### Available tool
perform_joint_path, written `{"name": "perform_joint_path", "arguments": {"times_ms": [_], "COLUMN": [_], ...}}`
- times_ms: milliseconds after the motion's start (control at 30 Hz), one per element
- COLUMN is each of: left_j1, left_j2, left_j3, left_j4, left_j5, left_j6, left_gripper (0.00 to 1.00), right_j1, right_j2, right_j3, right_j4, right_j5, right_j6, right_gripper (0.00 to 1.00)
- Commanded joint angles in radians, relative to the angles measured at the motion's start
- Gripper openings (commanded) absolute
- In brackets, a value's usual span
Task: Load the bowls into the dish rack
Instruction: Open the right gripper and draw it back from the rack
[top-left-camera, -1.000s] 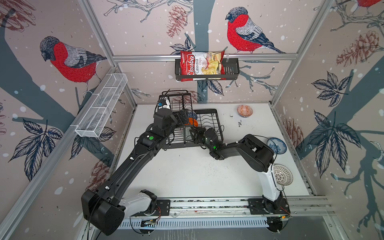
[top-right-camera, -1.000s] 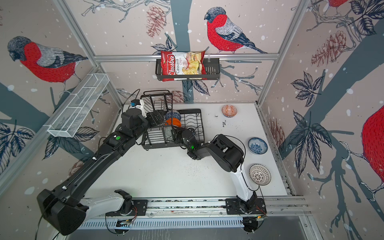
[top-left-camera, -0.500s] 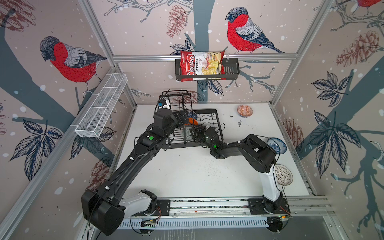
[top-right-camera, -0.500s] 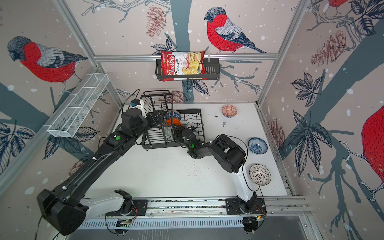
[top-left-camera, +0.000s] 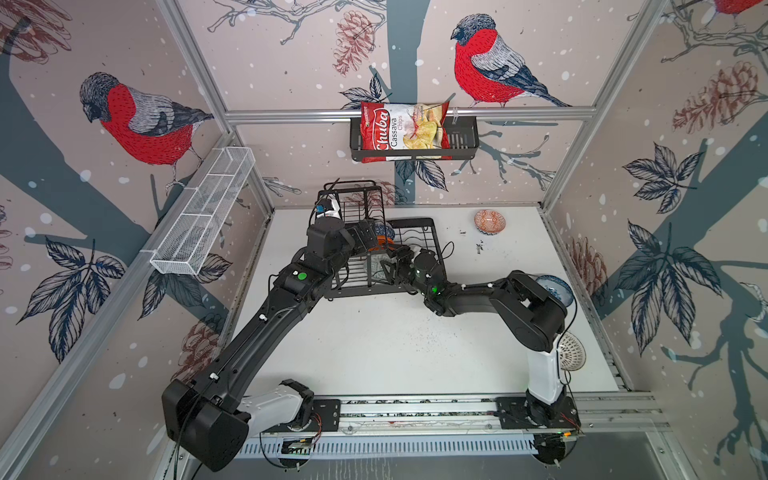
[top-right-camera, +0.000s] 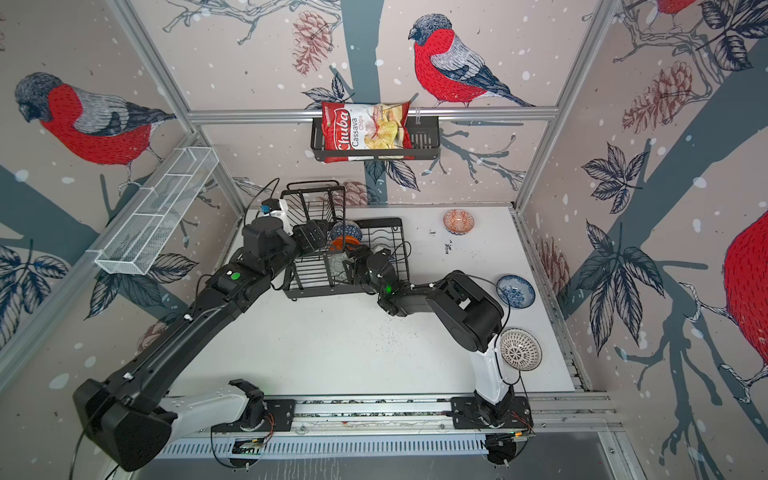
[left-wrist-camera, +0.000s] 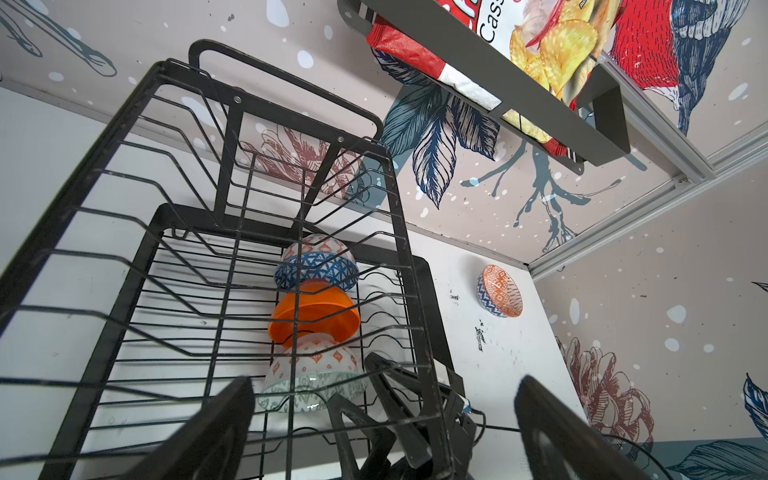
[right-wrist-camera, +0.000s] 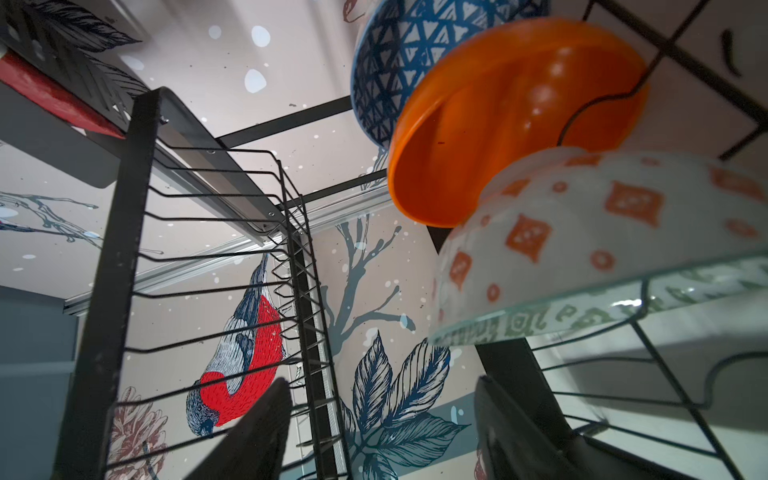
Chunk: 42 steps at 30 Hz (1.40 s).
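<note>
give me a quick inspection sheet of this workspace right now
surface: white tabletop, peppered with fine dark specks
job's things: dish rack at the back; dark-blue bowl, orange bowl and grey-green bowl stand on edge in a row in its lower tier; orange-red patterned bowl, blue-flower bowl and lattice bowl sit on the table
clutter: small dark marks beside the rack
grippers: left gripper open, empty, over the rack; right gripper open, empty, beside the grey-green bowl
cables: thin black cable by the right wrist
surroundings: chips bag in a wall shelf; white mesh basket; bird wallpaper
</note>
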Motion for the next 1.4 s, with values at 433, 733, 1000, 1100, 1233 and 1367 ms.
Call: {"name": "perform_joint_path", "arguments": {"times_ms": [433, 733, 1000, 1100, 1233, 1367], "left_j1": [-0.003, -0.006, -0.040, -0.076, -0.108, -0.142], "left_j2": [0.018, 0.055, 0.117, 0.158, 0.219, 0.280], "left_j3": [0.007, 0.048, 0.097, 0.140, 0.200, 0.262], "left_j4": [-0.113, -0.097, -0.070, -0.062, -0.060, -0.057], "left_j5": [0.033, 0.032, 0.024, 0.009, 0.009, -0.004], "left_j6": [-0.059, -0.078, -0.090, -0.084, -0.084, -0.077], "left_gripper": [0.98, 0.98, 0.98, 0.98, 0.98, 0.98], "right_j1": [-0.037, -0.094, -0.136, -0.136, -0.153, -0.181], "right_j2": [-0.208, -0.304, -0.364, -0.404, -0.448, -0.495], "right_j3": [-0.104, -0.113, -0.009, -0.014, -0.031, -0.034], "right_j4": [-0.217, -0.433, -0.782, -0.858, -0.949, -1.026], "right_j5": [-0.094, -0.153, -0.154, -0.131, -0.118, -0.090], "right_j6": [-0.163, -0.287, -0.597, -0.644, -0.652, -0.659], "right_gripper": [1.00, 0.99, 1.00, 1.00, 1.00, 1.00]}}
